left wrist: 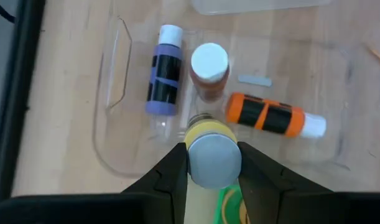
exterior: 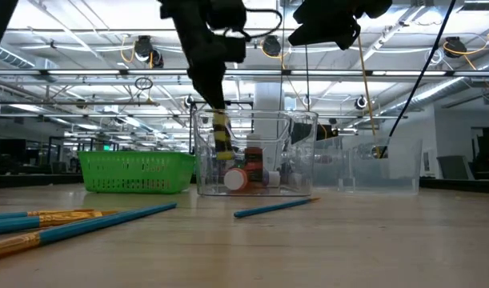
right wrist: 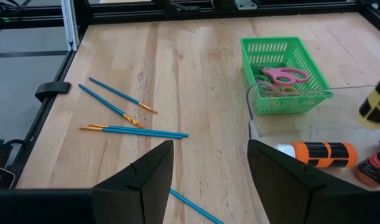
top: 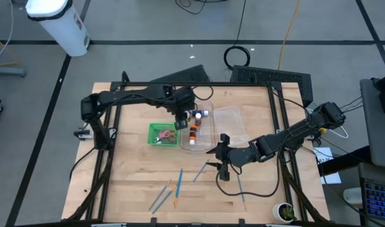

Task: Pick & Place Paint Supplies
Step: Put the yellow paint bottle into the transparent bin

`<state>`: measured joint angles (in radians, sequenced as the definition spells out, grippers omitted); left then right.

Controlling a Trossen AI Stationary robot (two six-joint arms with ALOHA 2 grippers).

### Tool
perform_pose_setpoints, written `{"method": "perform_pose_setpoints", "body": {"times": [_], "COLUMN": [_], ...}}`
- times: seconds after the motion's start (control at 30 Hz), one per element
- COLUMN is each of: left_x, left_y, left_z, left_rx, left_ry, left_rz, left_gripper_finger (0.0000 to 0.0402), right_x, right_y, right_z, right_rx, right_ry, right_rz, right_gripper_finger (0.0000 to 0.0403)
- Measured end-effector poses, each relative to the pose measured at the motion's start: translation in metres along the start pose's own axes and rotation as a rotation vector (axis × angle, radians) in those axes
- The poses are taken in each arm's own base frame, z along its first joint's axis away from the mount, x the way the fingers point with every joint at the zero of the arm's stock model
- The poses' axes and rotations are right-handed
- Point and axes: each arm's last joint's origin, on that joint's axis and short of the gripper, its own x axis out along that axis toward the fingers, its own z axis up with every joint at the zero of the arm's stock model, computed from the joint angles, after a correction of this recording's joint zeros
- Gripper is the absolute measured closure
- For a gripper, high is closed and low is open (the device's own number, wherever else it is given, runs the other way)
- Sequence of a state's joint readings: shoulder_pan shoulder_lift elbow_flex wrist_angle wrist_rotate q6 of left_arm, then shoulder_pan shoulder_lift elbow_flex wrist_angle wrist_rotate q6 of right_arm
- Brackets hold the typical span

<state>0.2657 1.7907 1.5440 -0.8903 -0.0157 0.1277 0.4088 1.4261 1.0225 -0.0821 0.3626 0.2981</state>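
Note:
My left gripper (top: 181, 120) is shut on a yellow paint bottle (left wrist: 208, 146) and hangs over the clear bin (top: 208, 140). In the bin lie a purple bottle (left wrist: 164, 70) and an orange bottle (left wrist: 270, 116), and a brown bottle with a white cap (left wrist: 209, 70) stands upright. A green basket (top: 153, 129) left of the bin holds scissors with pink handles (right wrist: 283, 76). My right gripper (right wrist: 211, 180) is open over the table to the bin's near right, holding nothing. Blue brushes (right wrist: 124, 115) lie on the wood, and one blue brush (right wrist: 196, 208) lies under it. My left gripper pinches the yellow bottle between its two fingers at the cap end (left wrist: 213, 163). The fingers (left wrist: 171, 177) come from above, pointing down. The bottle (exterior: 220, 138) hangs below them, slightly tilted, lifted clear inside the outline of the clear bin's walls.
A second clear plastic piece (top: 230, 120) lies right of the bin. More blue brushes (top: 167, 192) are scattered toward the table's near edge, one (top: 241, 189) near my right arm. Bare wood lies on the table's near left. A dark frame rail (top: 283, 113) runs along the right side.

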Motion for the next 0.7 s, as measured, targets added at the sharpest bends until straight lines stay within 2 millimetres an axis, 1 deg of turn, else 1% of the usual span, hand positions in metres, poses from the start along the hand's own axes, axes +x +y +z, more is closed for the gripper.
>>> {"method": "perform_pose_setpoints", "body": {"times": [0.13, 0.33, 0.47, 0.63, 0.7], "left_x": [0.019, 0.035, 0.041, 0.041, 0.041], "left_y": [0.004, 0.005, 0.005, 0.005, 0.005], "left_z": [0.001, 0.001, 0.000, 0.000, 0.000], "left_rx": [0.001, -0.003, -0.004, -0.019, -0.032], "left_ry": [0.030, 0.064, 0.078, 0.074, 0.076], "left_rz": [-0.016, -0.018, -0.020, -0.019, -0.019], "left_gripper_finger": [0.0287, 0.0287, 0.0287, 0.0286, 0.0258], "right_x": [0.000, 0.000, 0.000, 0.000, 0.000], "right_y": [0.000, 0.000, 0.000, 0.000, 0.000], "right_z": [0.000, -0.001, -0.001, -0.001, -0.001], "right_rx": [-0.005, -0.007, -0.009, -0.009, -0.009], "right_ry": [0.002, 0.006, 0.006, 0.006, 0.005], "right_rz": [0.000, -0.001, 0.000, -0.001, 0.000], "right_gripper_finger": [0.0206, 0.0206, 0.0206, 0.0206, 0.0206]}}
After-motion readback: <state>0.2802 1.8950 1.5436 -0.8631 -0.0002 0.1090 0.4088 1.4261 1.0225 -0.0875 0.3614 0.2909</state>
